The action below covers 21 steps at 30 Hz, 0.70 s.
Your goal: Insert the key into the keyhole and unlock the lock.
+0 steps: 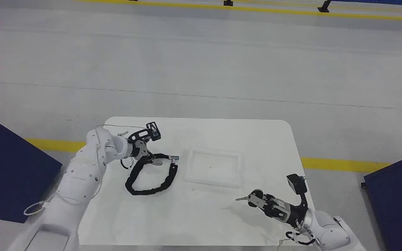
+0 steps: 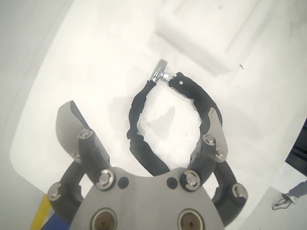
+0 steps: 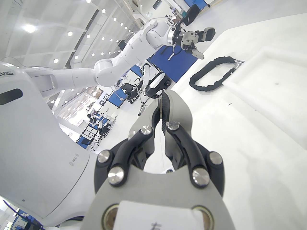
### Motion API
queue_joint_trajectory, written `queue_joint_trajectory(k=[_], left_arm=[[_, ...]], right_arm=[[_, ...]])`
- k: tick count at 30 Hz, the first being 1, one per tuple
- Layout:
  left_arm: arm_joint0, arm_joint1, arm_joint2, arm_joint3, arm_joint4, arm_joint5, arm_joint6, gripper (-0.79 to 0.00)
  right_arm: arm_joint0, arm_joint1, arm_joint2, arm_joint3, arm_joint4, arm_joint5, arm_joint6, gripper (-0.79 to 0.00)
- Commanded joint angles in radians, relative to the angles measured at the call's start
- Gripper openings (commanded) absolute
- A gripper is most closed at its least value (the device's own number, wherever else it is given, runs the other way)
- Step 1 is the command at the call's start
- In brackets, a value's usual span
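Note:
A black sleeved chain lock (image 1: 148, 179) lies in a loop on the white table (image 1: 264, 144), left of centre. Its chrome lock cylinder (image 2: 158, 71) joins the loop's two ends beside the tray. My left gripper (image 2: 141, 113) hangs open above the loop, both fingers clear of the sleeve. My right gripper (image 1: 250, 199) is well above the table's front right, shut, with a thin grey key (image 1: 240, 199) sticking out of its tip. The pads (image 3: 165, 101) are pressed together in the right wrist view, where the key itself is hidden.
A shallow white tray (image 1: 213, 167) sits mid-table between the two arms, right beside the lock cylinder. The table's front edge runs close under the right arm. Blue panels stand on the floor at both sides.

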State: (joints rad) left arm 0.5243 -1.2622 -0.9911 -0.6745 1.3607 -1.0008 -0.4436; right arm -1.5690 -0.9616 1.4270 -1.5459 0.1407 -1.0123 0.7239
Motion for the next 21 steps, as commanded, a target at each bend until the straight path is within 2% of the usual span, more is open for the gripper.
queue_joint_trajectory(k=[1, 6, 15, 21], left_arm=[[-0.029, -0.025, 0.057, 0.069, 0.020, 0.011, 0.010, 0.000], [-0.075, -0.081, 0.160, 0.197, 0.087, 0.067, 0.080, 0.000], [-0.122, -0.151, 0.235, 0.358, 0.121, 0.172, 0.161, 0.000], [-0.142, -0.183, 0.249, 0.432, 0.107, 0.217, 0.150, -0.126]], right_arm=[[0.000, 0.000, 0.000, 0.000, 0.000, 0.000, 0.000, -0.785], [0.000, 0.000, 0.000, 0.000, 0.000, 0.000, 0.000, -0.785], [0.000, 0.000, 0.000, 0.000, 0.000, 0.000, 0.000, -0.785], [0.000, 0.000, 0.000, 0.000, 0.000, 0.000, 0.000, -0.785]])
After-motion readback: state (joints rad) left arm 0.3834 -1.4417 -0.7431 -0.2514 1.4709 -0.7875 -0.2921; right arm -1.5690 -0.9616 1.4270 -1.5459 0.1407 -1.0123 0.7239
